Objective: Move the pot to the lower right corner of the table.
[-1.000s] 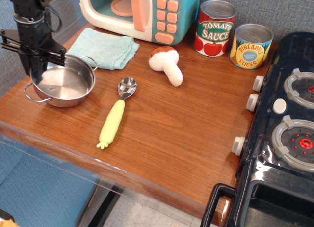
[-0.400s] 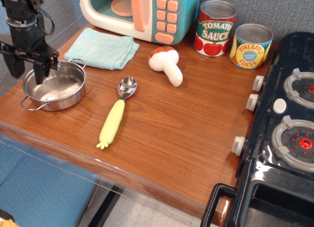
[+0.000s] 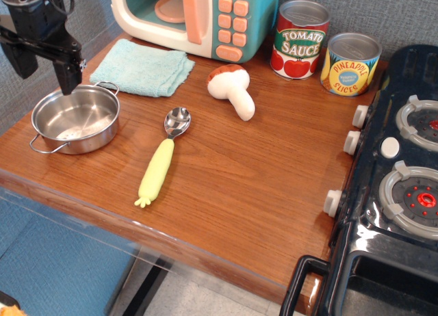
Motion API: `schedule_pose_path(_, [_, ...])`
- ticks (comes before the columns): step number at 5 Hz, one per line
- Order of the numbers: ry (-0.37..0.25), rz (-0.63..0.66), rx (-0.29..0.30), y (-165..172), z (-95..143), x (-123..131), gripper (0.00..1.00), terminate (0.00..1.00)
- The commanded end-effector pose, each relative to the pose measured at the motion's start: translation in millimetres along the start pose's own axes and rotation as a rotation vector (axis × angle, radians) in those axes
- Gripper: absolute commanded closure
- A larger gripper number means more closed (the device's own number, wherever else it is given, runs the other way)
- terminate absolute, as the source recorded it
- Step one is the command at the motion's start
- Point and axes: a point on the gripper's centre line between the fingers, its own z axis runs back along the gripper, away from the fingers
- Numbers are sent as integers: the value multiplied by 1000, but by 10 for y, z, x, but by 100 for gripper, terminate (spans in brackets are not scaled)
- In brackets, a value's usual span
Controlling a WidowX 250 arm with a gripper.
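The pot (image 3: 74, 119), a shallow shiny steel pot with two wire loop handles, stands upright and empty at the left edge of the brown wooden table (image 3: 260, 172). My gripper (image 3: 46, 68) is black, open and empty. It hangs just above the pot's far rim, clear of the metal, with one finger (image 3: 69, 75) over the rim and the other out past the table's left edge.
A yellow-handled spoon (image 3: 161, 159) lies right of the pot. A teal cloth (image 3: 144, 67), a toy mushroom (image 3: 233, 89), a toy microwave (image 3: 198, 18) and two cans (image 3: 300, 39) stand at the back. A black toy stove (image 3: 397, 186) fills the right side.
The pot has slid left toward the table's left edge. My gripper has let go of its rim and risen above it.
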Motion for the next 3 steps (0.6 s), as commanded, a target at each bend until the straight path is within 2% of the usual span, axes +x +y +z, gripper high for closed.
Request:
schedule_pose_path(1, [-115, -74, 133, -17, 368, 10, 0, 0])
schedule_pose_path(2, [-115, -74, 133, -17, 368, 10, 0, 0])
schedule_pose_path(3, [-115, -74, 133, -17, 368, 10, 0, 100])
